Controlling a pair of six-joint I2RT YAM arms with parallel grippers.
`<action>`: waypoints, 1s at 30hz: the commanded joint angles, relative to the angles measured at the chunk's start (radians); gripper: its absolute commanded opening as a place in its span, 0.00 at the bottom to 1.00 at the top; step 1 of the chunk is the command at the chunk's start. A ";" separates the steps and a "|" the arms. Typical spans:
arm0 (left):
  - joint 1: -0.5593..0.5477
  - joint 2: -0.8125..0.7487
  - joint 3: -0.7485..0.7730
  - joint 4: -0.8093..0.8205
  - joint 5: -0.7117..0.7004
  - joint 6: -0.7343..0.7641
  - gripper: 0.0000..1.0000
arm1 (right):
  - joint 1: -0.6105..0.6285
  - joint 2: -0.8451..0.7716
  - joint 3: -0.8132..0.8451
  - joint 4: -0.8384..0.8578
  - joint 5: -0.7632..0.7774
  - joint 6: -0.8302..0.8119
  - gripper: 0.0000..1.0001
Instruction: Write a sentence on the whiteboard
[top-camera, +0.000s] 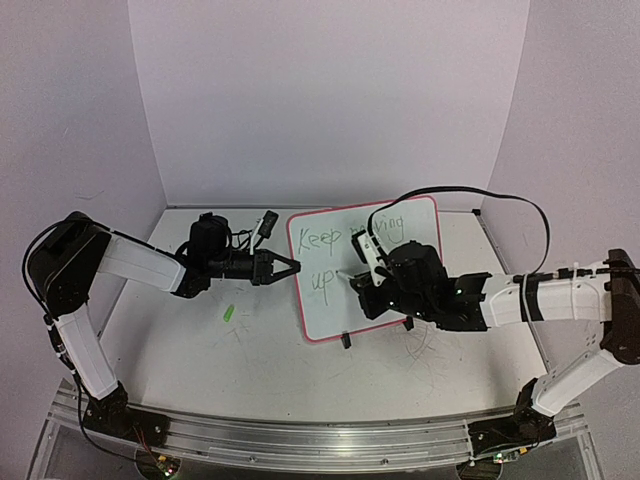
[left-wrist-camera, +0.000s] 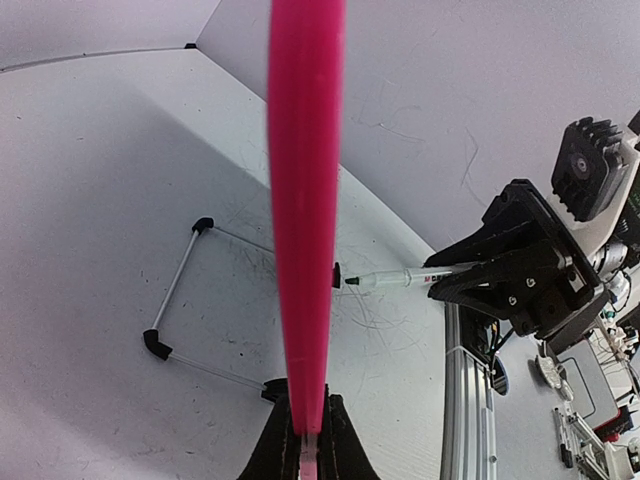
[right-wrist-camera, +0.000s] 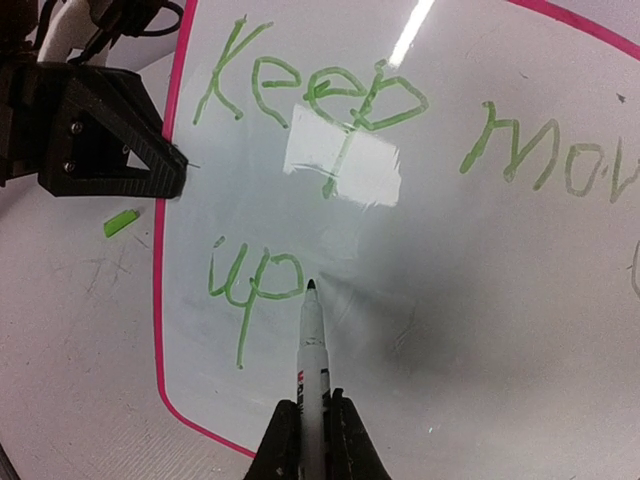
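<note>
The whiteboard with its pink frame stands tilted at the table's middle. My left gripper is shut on the board's left edge, and the left wrist view shows the frame pinched between the fingertips. My right gripper is shut on a white marker, whose dark tip touches the board just right of the "up". The sentence in green reads "Keep moving" on the top line and "up" below. The right arm hides part of the top line in the top view.
A small green cap lies on the table left of the board. A wire stand with black ends sits behind the board. White walls enclose the table on three sides. An aluminium rail runs along the near edge.
</note>
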 joint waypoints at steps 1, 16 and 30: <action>0.004 -0.020 0.033 -0.029 -0.026 0.049 0.00 | 0.004 0.027 0.055 0.029 0.035 0.003 0.00; 0.004 -0.026 0.032 -0.035 -0.027 0.055 0.00 | 0.005 0.028 0.042 -0.017 0.060 0.025 0.00; 0.004 -0.027 0.035 -0.040 -0.029 0.058 0.00 | 0.005 0.005 -0.020 -0.035 0.018 0.071 0.00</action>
